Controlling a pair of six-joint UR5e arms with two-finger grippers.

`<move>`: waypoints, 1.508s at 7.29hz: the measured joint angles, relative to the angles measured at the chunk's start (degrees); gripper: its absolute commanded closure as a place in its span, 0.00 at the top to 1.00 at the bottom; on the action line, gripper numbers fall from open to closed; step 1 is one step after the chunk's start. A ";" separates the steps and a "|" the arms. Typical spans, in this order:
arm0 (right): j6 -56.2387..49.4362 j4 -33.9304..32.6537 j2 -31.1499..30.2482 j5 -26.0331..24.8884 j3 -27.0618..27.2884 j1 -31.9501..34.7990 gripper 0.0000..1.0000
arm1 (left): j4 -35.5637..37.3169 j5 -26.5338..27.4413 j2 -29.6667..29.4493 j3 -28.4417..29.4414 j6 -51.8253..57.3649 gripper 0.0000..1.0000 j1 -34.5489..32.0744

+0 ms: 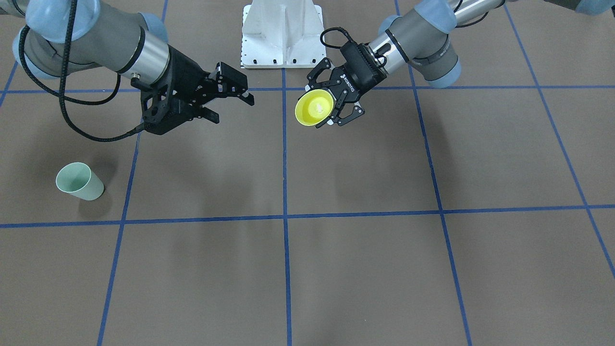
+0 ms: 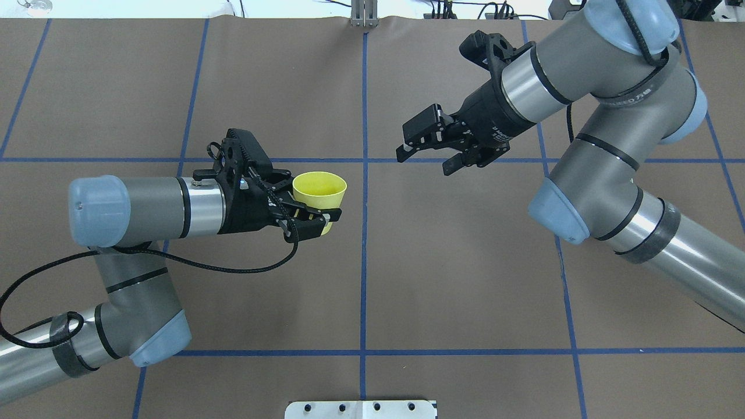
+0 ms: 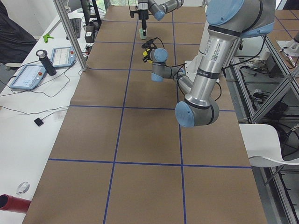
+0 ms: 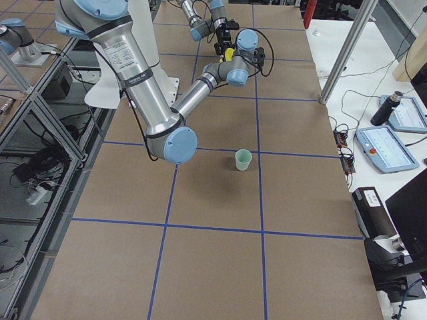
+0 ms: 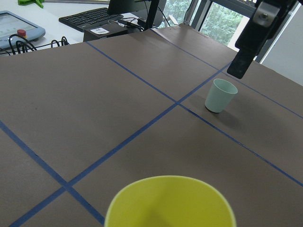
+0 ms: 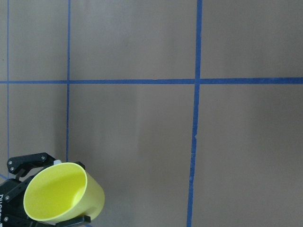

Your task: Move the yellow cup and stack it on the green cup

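Note:
My left gripper is shut on the yellow cup and holds it above the table near the centre line. The cup is tilted, its mouth turned away from the robot's base. Across that line my right gripper hangs open and empty, its fingers pointing toward the yellow cup with a gap between them. The green cup stands upright on the table on the right arm's side, well beyond the right gripper. It also shows as the green cup in the left wrist view, and the overhead view does not show it.
Brown paper with blue tape lines covers the table. The robot's white base plate sits at the table's robot-side edge. Beside the table, a bench holds tablets and cables. A black cable loops under the left arm.

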 measured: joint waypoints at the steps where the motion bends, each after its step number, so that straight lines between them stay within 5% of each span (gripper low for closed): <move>1: 0.04 -0.04 0.21 0.00 -0.46 -0.94 0.89 | -0.02 0.09 -0.54 0.07 0.10 0.00 1.33; 3: 0.11 -0.02 0.30 0.07 -1.36 -1.68 0.78 | -0.02 0.23 -1.84 0.34 0.29 0.00 4.09; 11: 1.21 0.20 -0.30 0.38 -1.48 -5.07 0.70 | 0.36 0.50 -6.79 3.35 0.90 0.00 6.32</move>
